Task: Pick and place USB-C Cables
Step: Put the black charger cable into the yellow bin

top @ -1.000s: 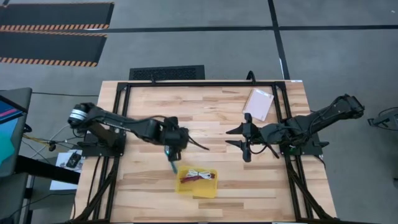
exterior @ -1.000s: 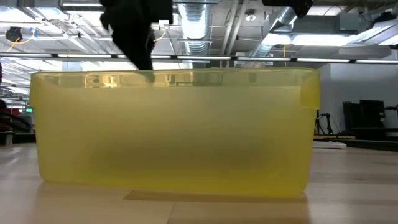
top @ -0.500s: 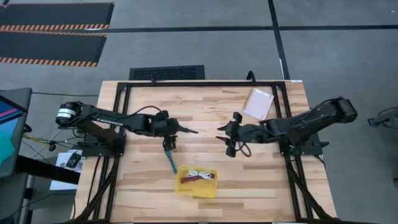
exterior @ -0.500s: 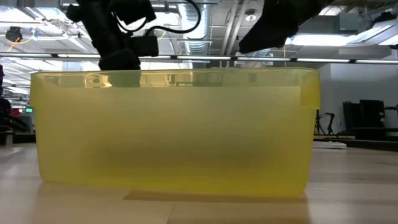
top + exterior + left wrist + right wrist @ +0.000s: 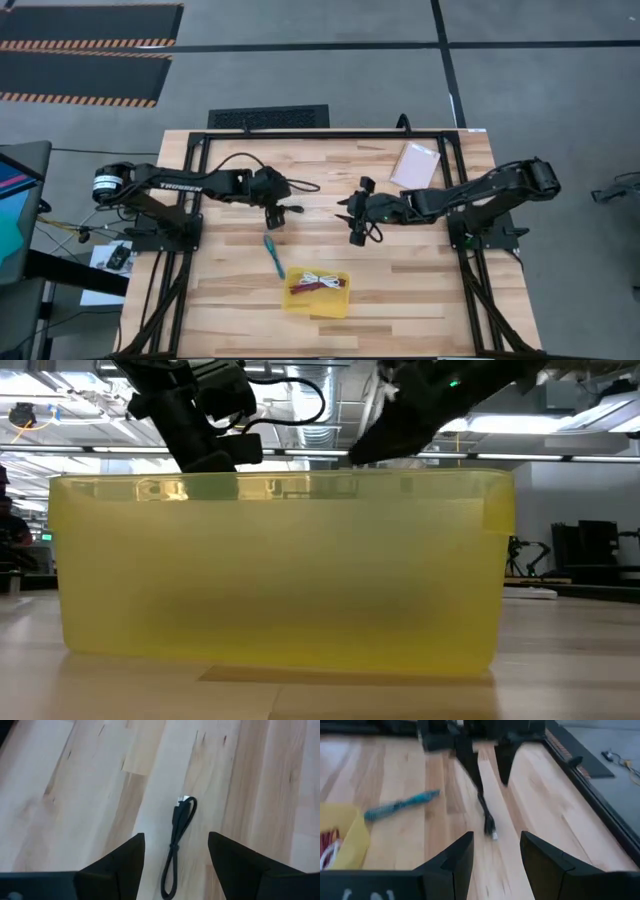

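Observation:
The black cable (image 5: 176,851) lies flat on the wood, doubled into a narrow loop. My left gripper (image 5: 175,855) hangs open over it, pointing down, one finger on each side and touching nothing. In the high view this gripper (image 5: 276,213) is left of the table's middle. My right gripper (image 5: 355,218) is open and faces the black cable (image 5: 487,817) from the table's right. The teal cable (image 5: 272,257) lies on the wood beside the yellow tray (image 5: 340,305). The white cable (image 5: 322,279) and the dark red cable (image 5: 304,289) lie inside the tray.
A pale pink packet (image 5: 416,165) lies near the table's far right corner. In the low view the yellow tray (image 5: 280,570) fills the picture and both arms show above its rim. A black frame borders the table's far and side edges.
My left gripper has drawn back from beside the tray toward the far edge and now stands over the black cable. The teal cable stays on the wood next to the tray. My right gripper has moved toward the table's left and slightly farther, closing in on the left gripper.

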Action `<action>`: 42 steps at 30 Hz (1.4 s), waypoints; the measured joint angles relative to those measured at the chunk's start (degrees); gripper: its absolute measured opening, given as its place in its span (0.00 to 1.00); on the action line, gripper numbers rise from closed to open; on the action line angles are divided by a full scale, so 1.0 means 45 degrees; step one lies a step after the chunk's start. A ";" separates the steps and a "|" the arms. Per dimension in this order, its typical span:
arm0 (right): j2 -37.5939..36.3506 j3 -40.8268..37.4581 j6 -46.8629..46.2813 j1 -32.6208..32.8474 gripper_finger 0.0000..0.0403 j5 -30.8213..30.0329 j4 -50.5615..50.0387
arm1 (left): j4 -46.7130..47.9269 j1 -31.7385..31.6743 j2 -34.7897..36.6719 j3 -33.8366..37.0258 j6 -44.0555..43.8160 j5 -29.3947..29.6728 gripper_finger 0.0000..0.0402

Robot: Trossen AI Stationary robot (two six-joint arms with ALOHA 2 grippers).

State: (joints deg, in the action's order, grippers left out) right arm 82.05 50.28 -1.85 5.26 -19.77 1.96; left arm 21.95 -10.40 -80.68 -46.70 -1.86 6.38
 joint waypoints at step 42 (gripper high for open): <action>0.6668 0.1908 -0.0151 -0.2824 0.46 0.3755 0.6336 | -0.0151 -0.0138 0.0000 0.0000 -0.0341 0.0222 0.51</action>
State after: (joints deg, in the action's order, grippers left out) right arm 112.05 58.87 -2.53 -7.45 -2.87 30.48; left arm 21.27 -11.03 -80.68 -46.70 -3.39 7.38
